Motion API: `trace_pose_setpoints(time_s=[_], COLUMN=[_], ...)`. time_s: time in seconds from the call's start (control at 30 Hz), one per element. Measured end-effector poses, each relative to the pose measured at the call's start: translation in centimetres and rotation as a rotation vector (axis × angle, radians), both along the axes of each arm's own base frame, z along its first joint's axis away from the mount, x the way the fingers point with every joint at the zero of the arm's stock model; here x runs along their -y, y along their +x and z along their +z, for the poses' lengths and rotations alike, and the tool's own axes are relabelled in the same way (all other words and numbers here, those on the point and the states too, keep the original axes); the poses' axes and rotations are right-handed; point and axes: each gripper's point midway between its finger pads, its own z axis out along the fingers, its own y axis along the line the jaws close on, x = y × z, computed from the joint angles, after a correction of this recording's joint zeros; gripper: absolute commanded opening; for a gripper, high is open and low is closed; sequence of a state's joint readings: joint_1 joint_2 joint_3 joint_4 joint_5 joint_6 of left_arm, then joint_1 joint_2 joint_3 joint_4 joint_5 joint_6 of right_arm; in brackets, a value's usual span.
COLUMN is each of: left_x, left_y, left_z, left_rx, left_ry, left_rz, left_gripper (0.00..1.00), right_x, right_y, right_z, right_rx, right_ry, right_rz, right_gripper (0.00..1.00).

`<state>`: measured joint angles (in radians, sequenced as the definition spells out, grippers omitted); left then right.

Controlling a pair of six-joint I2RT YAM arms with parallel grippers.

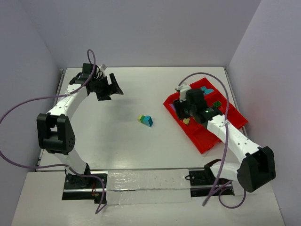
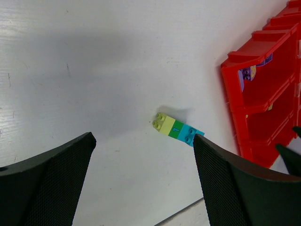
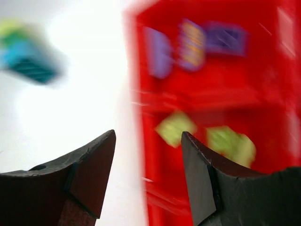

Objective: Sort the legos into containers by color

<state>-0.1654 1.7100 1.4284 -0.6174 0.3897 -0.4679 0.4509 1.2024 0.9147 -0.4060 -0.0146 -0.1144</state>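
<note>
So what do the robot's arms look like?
The left arm and right arm are white tubes with chunky black joints. Each trails a looping purple cable. The jaws are black wedges; the left ones show a fine mesh texture.

No legible text, number, brand or sign in any view.

Brick stack (image 2: 178,129), left wrist view: a small dark mark on the green middle segment. It is too small to tell whether it is a character.

Red tray (image 2: 231,70), left wrist view: the purple pieces (image 2: 245,75) in one compartment carry pale yellowish patches, and no lettering can be made out on them.

Right wrist view: heavy motion blur. One piece among the purple ones shows orange-and-purple banding (image 3: 192,44), possibly a printed pattern, unreadable.

Top view: everything too small to show any print.
</note>
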Motion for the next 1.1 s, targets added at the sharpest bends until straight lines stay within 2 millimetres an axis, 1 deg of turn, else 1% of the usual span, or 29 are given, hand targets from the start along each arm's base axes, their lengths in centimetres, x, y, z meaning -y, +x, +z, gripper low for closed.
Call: trace_pose_setpoints(time_s=[0.07,0.1,0.17,0.27,0.33,0.47,0.57,0.67,0.87,0.93,1.07,1.1], left_x=[0.0,0.0,-0.1,-0.2,-0.3,-0.3,-0.3,-0.3,-0.4,-0.4,-0.4,-0.4], left_y=[0.0,0.0,0.0,0.1,0.1,0.0,0.0,-0.1,-0.1,-0.1,-0.1,-0.1], left_z=[0.0,0.0,0.0,0.2,0.4,0.7,0.9,1.1,1.3,1.3,1.4,1.4], left_rx=[0.000,0.001,0.002,0.008,0.014,0.020,0.026,0.031,0.036,0.037,0.037,0.037], left_ry=[0.001,0.002,0.005,0.009,0.010,0.008,0.006,0.006,0.007,0.008,0.007,0.007], left_rz=[0.000,0.001,0.004,0.009,0.011,0.012,0.013,0.014,0.015,0.015,0.016,0.016], left_gripper=[0.93,0.93,0.93,0.93,0.93,0.93,0.93,0.93,0.93,0.93,0.93,0.93], right_x=[-3.4,-5.0,-7.3,-10.7,-12.3,-13.4,-13.2,-13.1,-13.7,-14.0,-14.6,-14.7], right_y=[-0.7,-1.2,-1.9,-2.9,-3.3,-2.8,-2.5,-2.2,-1.3,-1.0,-0.4,-0.3], right_z=[0.7,0.7,0.2,-2.0,-3.8,-6.8,-8.5,-9.4,-11.1,-11.3,-11.6,-11.7], right_rx=[0.015,0.017,0.012,-0.042,-0.097,-0.181,-0.212,-0.220,-0.219,-0.212,-0.197,-0.196], right_ry=[0.023,0.024,0.008,-0.046,-0.086,-0.158,-0.192,-0.212,-0.213,-0.203,-0.180,-0.177], right_rz=[0.120,0.183,0.282,0.427,0.501,0.552,0.549,0.537,0.521,0.513,0.499,0.499], right_gripper=[0.66,0.67,0.70,0.72,0.72,0.72,0.72,0.72,0.69,0.65,0.46,0.39])
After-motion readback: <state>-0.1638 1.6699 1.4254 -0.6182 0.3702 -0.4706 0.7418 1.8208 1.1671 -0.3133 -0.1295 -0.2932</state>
